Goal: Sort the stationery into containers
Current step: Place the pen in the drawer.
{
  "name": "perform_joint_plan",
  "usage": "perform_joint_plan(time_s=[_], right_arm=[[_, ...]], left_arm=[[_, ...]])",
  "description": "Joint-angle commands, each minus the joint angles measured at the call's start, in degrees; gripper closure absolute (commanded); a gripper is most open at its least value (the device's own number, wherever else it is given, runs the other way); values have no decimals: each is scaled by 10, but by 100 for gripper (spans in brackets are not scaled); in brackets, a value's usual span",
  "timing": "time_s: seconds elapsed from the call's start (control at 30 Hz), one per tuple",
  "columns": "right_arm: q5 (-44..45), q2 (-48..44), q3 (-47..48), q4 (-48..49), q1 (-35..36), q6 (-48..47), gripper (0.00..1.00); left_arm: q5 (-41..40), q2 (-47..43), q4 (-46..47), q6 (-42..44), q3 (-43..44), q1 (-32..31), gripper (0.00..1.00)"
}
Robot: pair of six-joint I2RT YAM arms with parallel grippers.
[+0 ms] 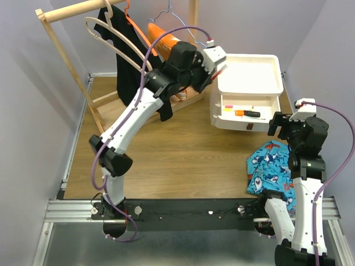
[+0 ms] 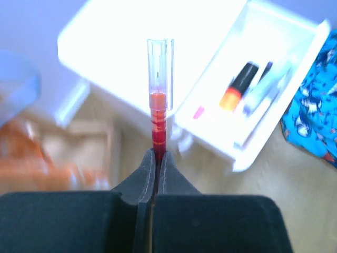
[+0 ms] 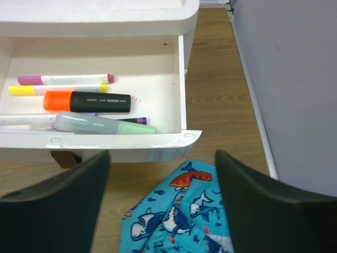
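Pinching anything, that left gripper (image 2: 156,156)?

— Yes. Its black fingers (image 2: 145,176) are pressed together on the lower end of a thin red pen with a clear cap (image 2: 159,113), which sticks straight out past the fingertips.

Where is the pen against the white plastic drawer unit (image 1: 252,77)?

— Held in the air at the unit's left side, by the shallow tray top.

And the drawers?

— The drawer (image 3: 181,79) just under the tray top is pulled out. Inside lie an orange highlighter with a black body (image 3: 87,101), a pale green highlighter (image 3: 105,125), a pink-capped white marker (image 3: 66,79) and a yellow-capped white marker (image 3: 58,89).

The right gripper (image 3: 162,158)?

— Spread wide, holding nothing, near that drawer's front, above a blue shark-print cloth (image 3: 174,221) on the wooden table (image 1: 183,149).
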Motion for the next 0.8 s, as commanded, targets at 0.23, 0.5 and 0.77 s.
perform_joint_plan(time_s=[0.23, 0.5, 0.77], right_arm=[[-74, 24, 7, -4, -4, -68, 37], [-77, 18, 8, -13, -4, -48, 2], [-126, 10, -14, -15, -4, -51, 3]], left_arm=[[129, 132, 55, 306, 111, -81, 100], [119, 190, 52, 323, 115, -93, 100], [52, 192, 93, 318, 115, -106, 37]])
